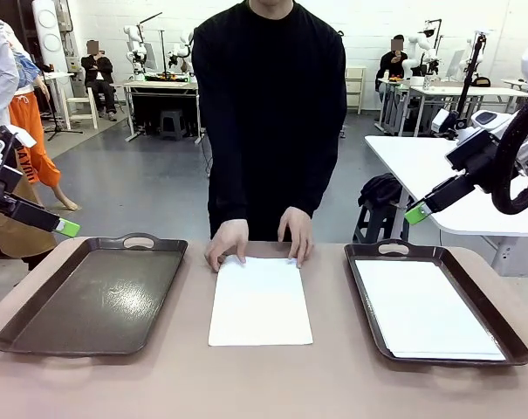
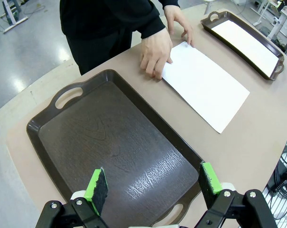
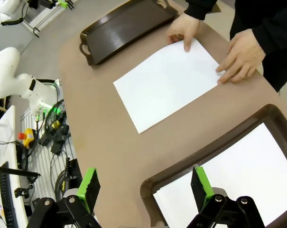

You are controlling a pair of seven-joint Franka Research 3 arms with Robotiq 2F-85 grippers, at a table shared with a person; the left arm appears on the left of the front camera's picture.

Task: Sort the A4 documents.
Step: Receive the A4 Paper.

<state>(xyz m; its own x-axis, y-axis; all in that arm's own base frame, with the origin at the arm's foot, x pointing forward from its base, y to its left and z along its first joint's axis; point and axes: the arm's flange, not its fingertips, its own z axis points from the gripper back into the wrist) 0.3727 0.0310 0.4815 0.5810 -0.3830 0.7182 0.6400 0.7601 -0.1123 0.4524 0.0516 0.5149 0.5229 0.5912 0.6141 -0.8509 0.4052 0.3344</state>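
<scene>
A white A4 sheet (image 1: 261, 301) lies flat on the table between the two trays, and the person's hands (image 1: 227, 243) rest on its far edge. More white sheets (image 1: 425, 310) lie in the right dark brown tray (image 1: 365, 293). The left tray (image 1: 98, 297) holds nothing. My left gripper (image 1: 67, 229) hovers open high by the left tray's near left part; its green pads (image 2: 98, 185) frame that tray (image 2: 110, 147), with the middle sheet (image 2: 205, 83) beyond. My right gripper (image 1: 416, 212) hangs open above the right tray's nearer part; the right wrist view looks past its pads (image 3: 201, 183) onto the middle sheet (image 3: 169, 83) and the sheets in the tray (image 3: 238, 180).
The person in black stands at the far edge of the table (image 1: 264, 375). Another white table (image 1: 421, 166) stands behind on the right. Cables and equipment (image 3: 43, 137) lie beside the table's edge in the right wrist view.
</scene>
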